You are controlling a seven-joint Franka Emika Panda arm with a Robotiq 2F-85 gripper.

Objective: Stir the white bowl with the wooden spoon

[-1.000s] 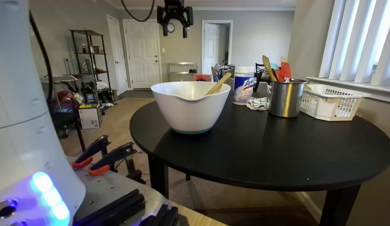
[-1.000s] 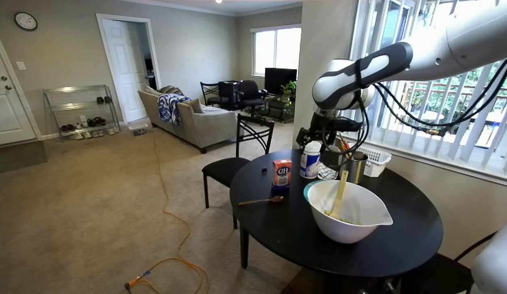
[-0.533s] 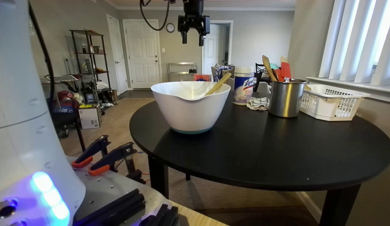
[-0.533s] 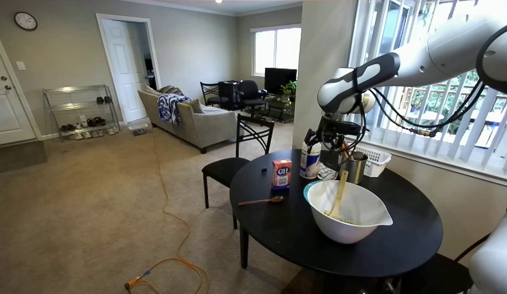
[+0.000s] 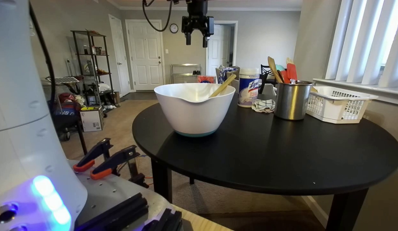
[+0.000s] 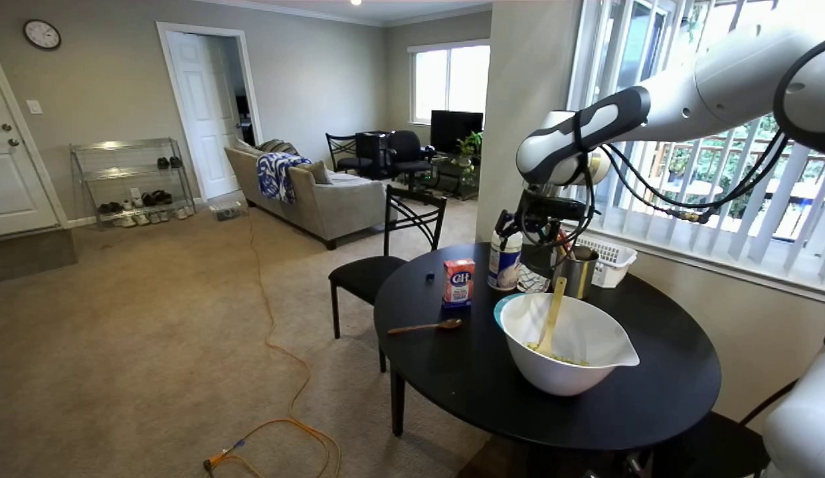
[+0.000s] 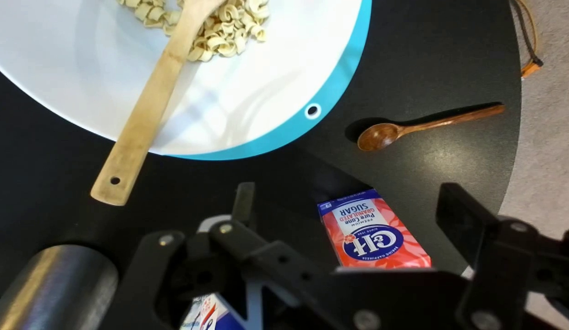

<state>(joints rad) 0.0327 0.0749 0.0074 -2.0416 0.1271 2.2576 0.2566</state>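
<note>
The white bowl [image 5: 194, 110] stands upright on the black table, and its turquoise rim edge and pasta inside show in the wrist view. A pale wooden spoon [image 7: 144, 114] leans in the bowl, its head in the pasta [image 7: 229, 30] and its holed handle end sticking out past the rim. In an exterior view the same spoon [image 6: 553, 318] rises from the bowl's far side. My gripper [image 5: 197, 41] hangs well above the bowl in an exterior view, pointing down, fingers apart and nothing between them. In the wrist view the spoon handle lies left of the gripper [image 7: 348, 195], apart from it.
A sugar box [image 7: 371, 233] stands below the gripper in the wrist view. A small dark brown spoon [image 7: 417, 128] lies on the table [image 6: 446, 392]. A wipes canister [image 5: 249, 88], a metal utensil cup [image 5: 292, 101] and a white basket [image 5: 336, 106] stand behind the bowl.
Over the first half second my gripper came down and moved right in an exterior view. Since then it has stayed almost still. Bowl and spoon have not moved.
</note>
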